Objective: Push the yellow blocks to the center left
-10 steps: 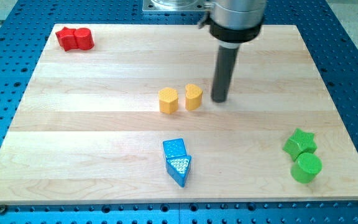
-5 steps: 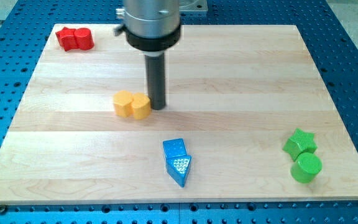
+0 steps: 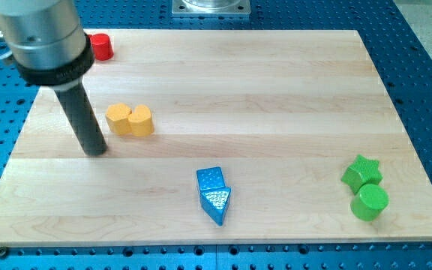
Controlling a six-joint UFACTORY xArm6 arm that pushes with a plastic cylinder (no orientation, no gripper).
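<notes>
Two yellow blocks lie touching side by side at the board's centre left: a hexagon-like yellow block on the left and a heart-shaped yellow block on the right. My tip rests on the board just below and to the left of the hexagon-like block, a small gap apart. The rod rises from it toward the view's upper left.
A red block shows at the top left, partly hidden by the arm. A blue cube and a blue triangle touch at bottom centre. A green star and a green cylinder sit at the bottom right.
The yellow pair has slid further left. My tip has gone from the pair's right side to its lower left. The arm now covers part of the red blocks.
</notes>
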